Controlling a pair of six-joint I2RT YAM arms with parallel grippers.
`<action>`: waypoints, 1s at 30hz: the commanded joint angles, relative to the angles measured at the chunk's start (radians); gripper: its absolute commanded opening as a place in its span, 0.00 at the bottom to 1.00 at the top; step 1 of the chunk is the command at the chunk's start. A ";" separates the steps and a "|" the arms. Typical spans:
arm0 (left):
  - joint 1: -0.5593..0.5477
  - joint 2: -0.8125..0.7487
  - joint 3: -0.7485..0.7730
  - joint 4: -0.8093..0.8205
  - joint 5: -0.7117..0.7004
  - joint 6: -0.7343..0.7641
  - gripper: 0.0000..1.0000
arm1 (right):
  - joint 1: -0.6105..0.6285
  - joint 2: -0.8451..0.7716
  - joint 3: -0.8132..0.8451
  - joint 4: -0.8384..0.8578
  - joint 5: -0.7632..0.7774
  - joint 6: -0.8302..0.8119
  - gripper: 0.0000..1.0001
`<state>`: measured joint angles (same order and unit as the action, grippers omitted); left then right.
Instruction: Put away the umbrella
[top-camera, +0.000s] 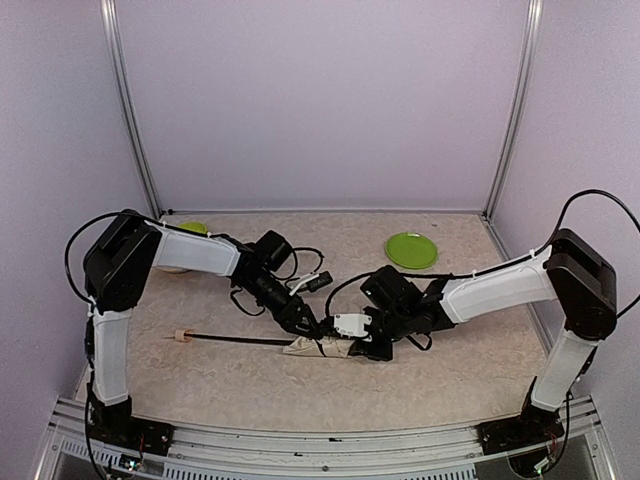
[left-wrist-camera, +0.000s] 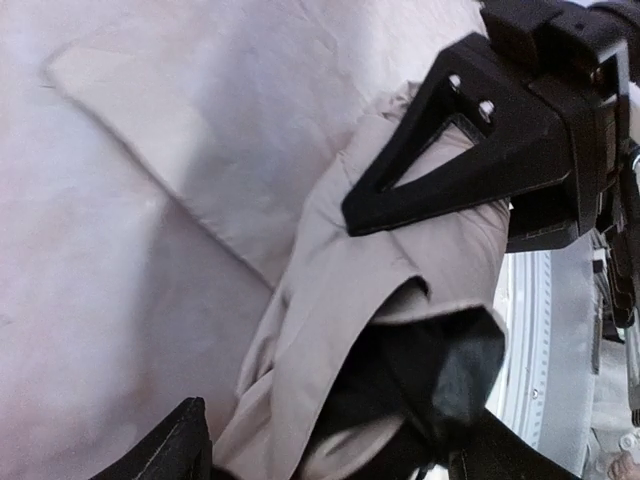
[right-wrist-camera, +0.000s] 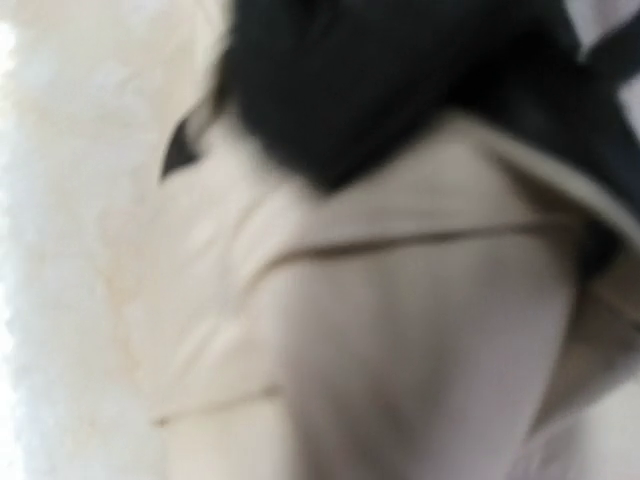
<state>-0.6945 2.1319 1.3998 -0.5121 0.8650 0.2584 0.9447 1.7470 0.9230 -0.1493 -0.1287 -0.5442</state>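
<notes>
Umbrella (top-camera: 305, 348) is lying crosswise, knob (top-camera: 181, 336) leftward; your left tool (top-camera: 309, 329) is straddling its canopy (left-wrist-camera: 400, 260), spread, right tool (top-camera: 368, 347) gripping it alongside.

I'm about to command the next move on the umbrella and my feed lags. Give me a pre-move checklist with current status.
1. Left gripper open: jaws wide, canopy fabric between them - ok.
2. Right gripper hold on the canopy: jaws closed on the fabric - ok.
3. Shaft collapsed: extended, knob far out left - not ok.
4. Canopy wrapped tight: loose folds, black underside showing - not ok.
5. Green plate apart from the umbrella - ok.
</notes>
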 joint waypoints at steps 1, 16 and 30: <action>0.077 -0.109 -0.073 0.242 -0.197 -0.103 0.79 | -0.006 0.057 -0.010 -0.223 -0.107 0.081 0.00; 0.064 -0.426 -0.261 0.419 -0.466 -0.029 0.67 | -0.134 0.169 0.094 -0.355 -0.313 0.175 0.00; -0.274 -0.453 -0.391 0.314 -0.686 0.520 0.82 | -0.254 0.429 0.235 -0.552 -0.623 0.231 0.00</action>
<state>-0.9527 1.6016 0.9882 -0.1413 0.2707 0.6418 0.6849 2.0304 1.2102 -0.5003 -0.7837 -0.3279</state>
